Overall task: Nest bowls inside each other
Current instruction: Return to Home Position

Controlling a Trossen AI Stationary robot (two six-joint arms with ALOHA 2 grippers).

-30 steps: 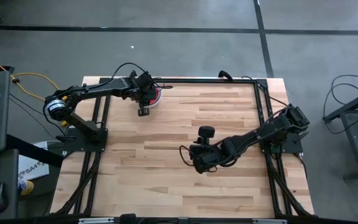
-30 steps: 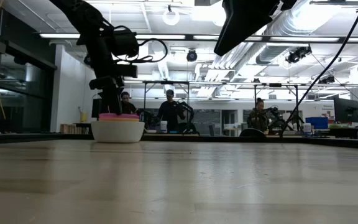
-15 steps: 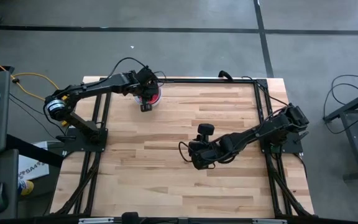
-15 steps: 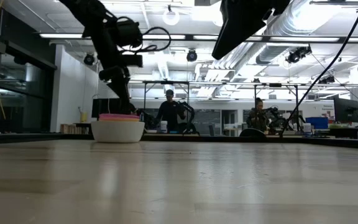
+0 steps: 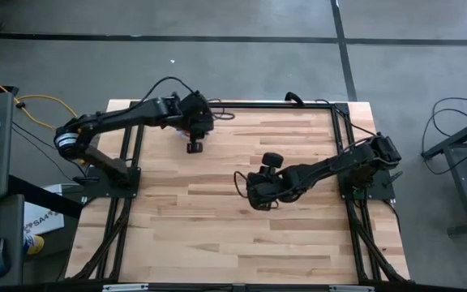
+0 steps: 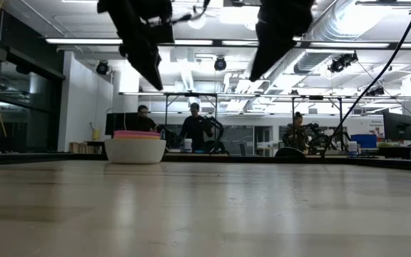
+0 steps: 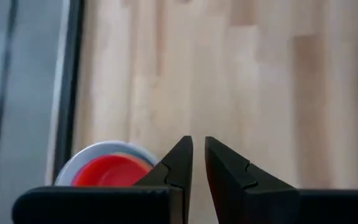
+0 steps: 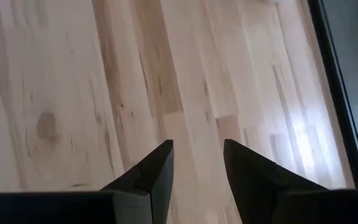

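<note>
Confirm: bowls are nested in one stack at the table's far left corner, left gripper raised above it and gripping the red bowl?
Not gripping. The left wrist view shows the left gripper empty, fingers slightly apart; the red bowl sits in the stack below. Rest is right.

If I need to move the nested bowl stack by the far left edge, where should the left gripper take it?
Probably by the rim, coming straight down from above. The bowl stack sits upright on the table, open side up, the red-pink bowl innermost, so the layered rim gives a thin lip for one finger inside and one outside. The left gripper hangs just beside it, fingers nearly together; widen them first.
</note>
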